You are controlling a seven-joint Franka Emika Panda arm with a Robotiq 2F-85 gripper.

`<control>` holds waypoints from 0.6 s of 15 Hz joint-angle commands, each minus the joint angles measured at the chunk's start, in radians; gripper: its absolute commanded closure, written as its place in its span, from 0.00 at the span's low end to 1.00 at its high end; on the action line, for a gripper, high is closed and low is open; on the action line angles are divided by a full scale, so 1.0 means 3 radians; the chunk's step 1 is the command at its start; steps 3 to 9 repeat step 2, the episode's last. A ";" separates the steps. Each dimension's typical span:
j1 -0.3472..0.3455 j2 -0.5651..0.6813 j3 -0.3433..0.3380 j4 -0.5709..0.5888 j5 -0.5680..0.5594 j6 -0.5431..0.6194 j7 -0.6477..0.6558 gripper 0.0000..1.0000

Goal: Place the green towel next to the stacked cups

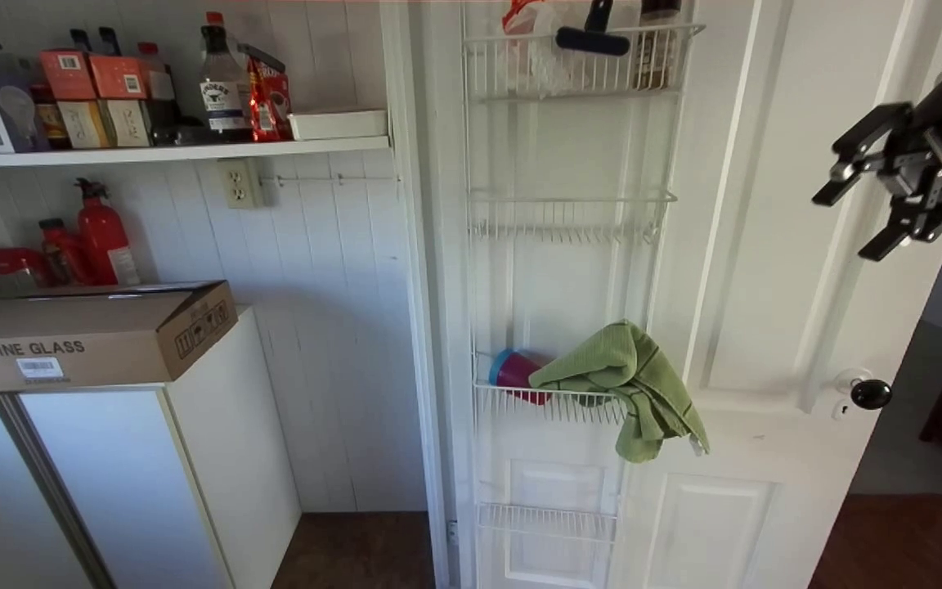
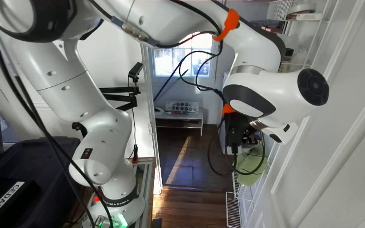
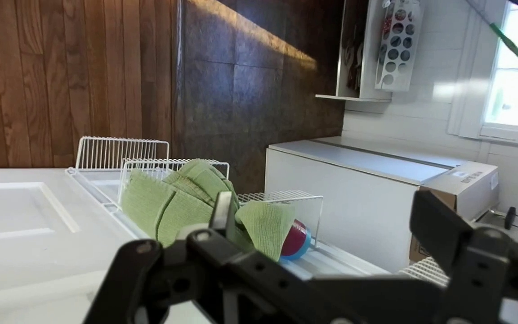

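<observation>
The green towel (image 1: 630,376) lies crumpled in a white wire basket (image 1: 581,409) on the door, with part draped over the front and side. It also shows in an exterior view (image 2: 249,177) and in the wrist view (image 3: 182,211). The stacked cups (image 1: 520,372), purple with a light blue rim, lie on their side in the same basket, right beside the towel. In the wrist view a towel corner covers part of the cups (image 3: 296,238). My gripper (image 1: 851,222) is open and empty, with its fingers (image 3: 324,198) spread wide.
The white door (image 1: 773,286) carries the rack and a black knob (image 1: 872,394). Other wire baskets sit above (image 1: 569,217) and below (image 1: 549,522). A cardboard wine glass box (image 1: 62,352) rests on a white cabinet (image 1: 226,458). Cables (image 2: 211,158) hang from the wrist.
</observation>
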 commanded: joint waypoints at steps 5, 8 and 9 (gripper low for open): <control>0.0028 -0.0140 -0.0041 -0.0064 -0.0013 -0.0016 0.0042 0.00; 0.0028 -0.0140 -0.0041 -0.0064 -0.0013 -0.0016 0.0042 0.00; 0.0028 -0.0140 -0.0041 -0.0064 -0.0013 -0.0016 0.0042 0.00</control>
